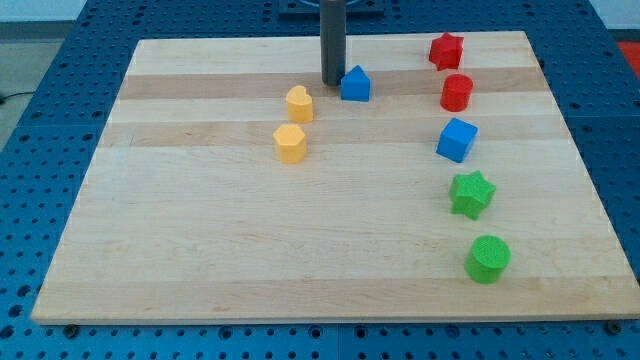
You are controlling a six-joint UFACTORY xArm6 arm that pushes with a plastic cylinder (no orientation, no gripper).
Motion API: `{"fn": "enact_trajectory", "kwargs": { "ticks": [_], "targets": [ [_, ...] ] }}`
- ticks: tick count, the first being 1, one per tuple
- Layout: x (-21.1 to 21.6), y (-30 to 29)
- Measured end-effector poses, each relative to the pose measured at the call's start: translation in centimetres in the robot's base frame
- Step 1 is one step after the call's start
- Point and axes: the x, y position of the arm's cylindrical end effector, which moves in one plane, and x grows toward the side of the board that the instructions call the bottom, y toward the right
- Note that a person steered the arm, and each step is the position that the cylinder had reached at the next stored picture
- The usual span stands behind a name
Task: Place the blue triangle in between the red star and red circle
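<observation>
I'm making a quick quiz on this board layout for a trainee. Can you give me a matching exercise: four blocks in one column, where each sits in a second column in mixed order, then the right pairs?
Column one:
1. blue triangle
2. red star
3. green circle
4. blue cube

Column two:
A. nearest the view's bottom, on the right side
B. just right of my tip
C. top of the right-hand column, above the red circle
D. between the red circle and the green star

Pairs: 1-B, 2-C, 3-A, 4-D
</observation>
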Motion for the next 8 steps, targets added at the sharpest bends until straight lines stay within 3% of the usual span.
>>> {"fn": "enact_trajectory", "kwargs": {
  "ticks": [4,6,8],
  "targets": [
    [3.3,0.8],
    [3.4,5.9],
    [4.1,6.5]
  ]
}}
